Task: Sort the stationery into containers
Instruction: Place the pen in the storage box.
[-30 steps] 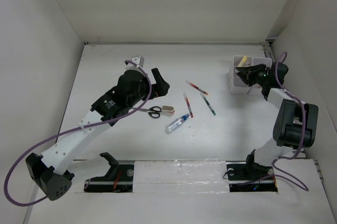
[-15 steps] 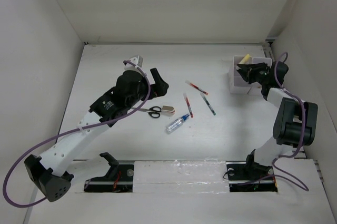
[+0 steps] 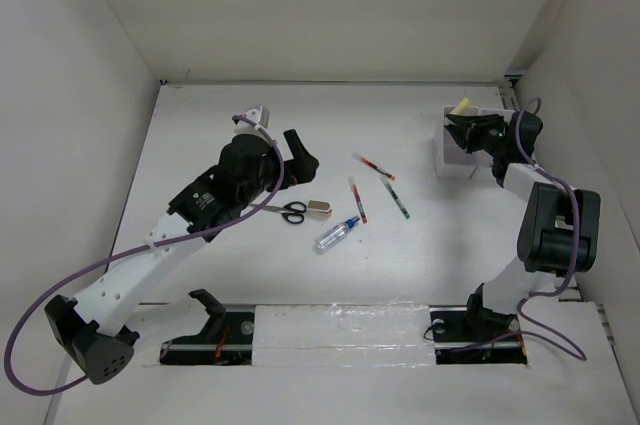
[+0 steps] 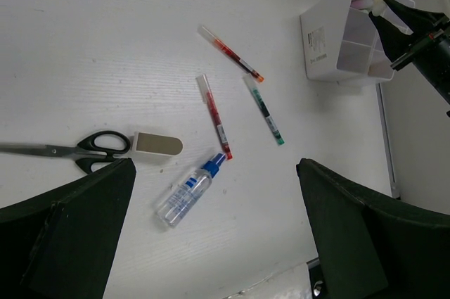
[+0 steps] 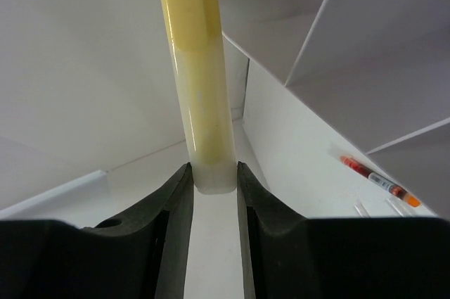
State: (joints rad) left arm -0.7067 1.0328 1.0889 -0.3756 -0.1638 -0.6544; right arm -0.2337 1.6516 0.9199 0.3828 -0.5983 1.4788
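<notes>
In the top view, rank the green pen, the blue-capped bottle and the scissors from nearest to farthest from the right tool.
1. green pen, mid-table, left of the right tool, which grips the yellow highlighter at the bin.
2. blue-capped bottle, further left and nearer the arm bases.
3. scissors, farthest left of the three.
</notes>
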